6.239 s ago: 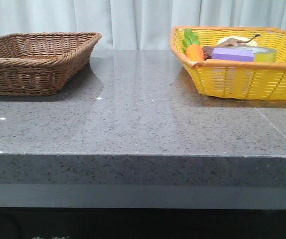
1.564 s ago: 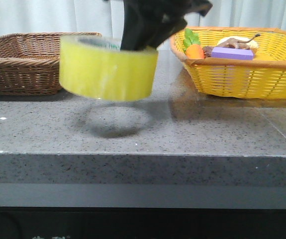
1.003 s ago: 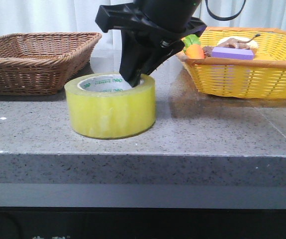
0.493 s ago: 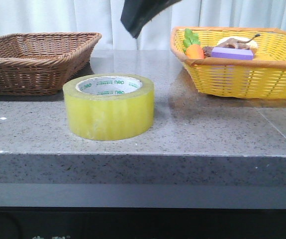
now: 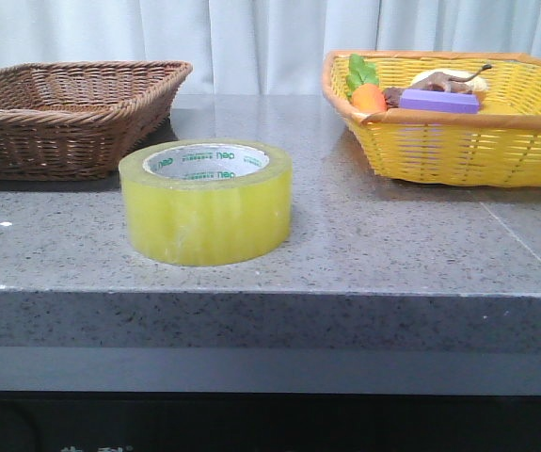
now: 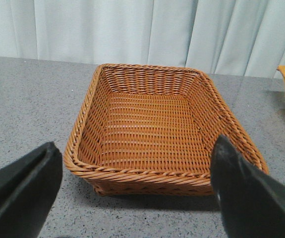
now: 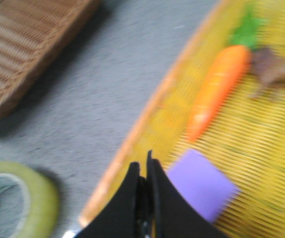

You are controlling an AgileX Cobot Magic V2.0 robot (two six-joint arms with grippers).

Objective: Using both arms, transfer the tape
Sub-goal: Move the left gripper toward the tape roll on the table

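The tape (image 5: 206, 201), a wide yellow roll with a white core and green lettering, lies flat on the grey stone table (image 5: 392, 245) between the two baskets. It also shows in the right wrist view (image 7: 13, 203). No gripper shows in the front view. My right gripper (image 7: 143, 168) is shut and empty, high over the rim of the yellow basket (image 7: 147, 119), apart from the tape. My left gripper (image 6: 137, 163) is open and empty, facing the brown wicker basket (image 6: 154, 134). The tape is out of the left wrist view.
The brown wicker basket (image 5: 63, 113) stands at the back left, empty. The yellow basket (image 5: 458, 132) at the back right holds a toy carrot (image 5: 368, 97), a purple block (image 5: 439, 100) and other items. The carrot (image 7: 216, 94) and purple block (image 7: 199, 183) show in the right wrist view.
The right gripper set the tape down on the table, let it go, and rose up out of the front view. The tape now rests alone.
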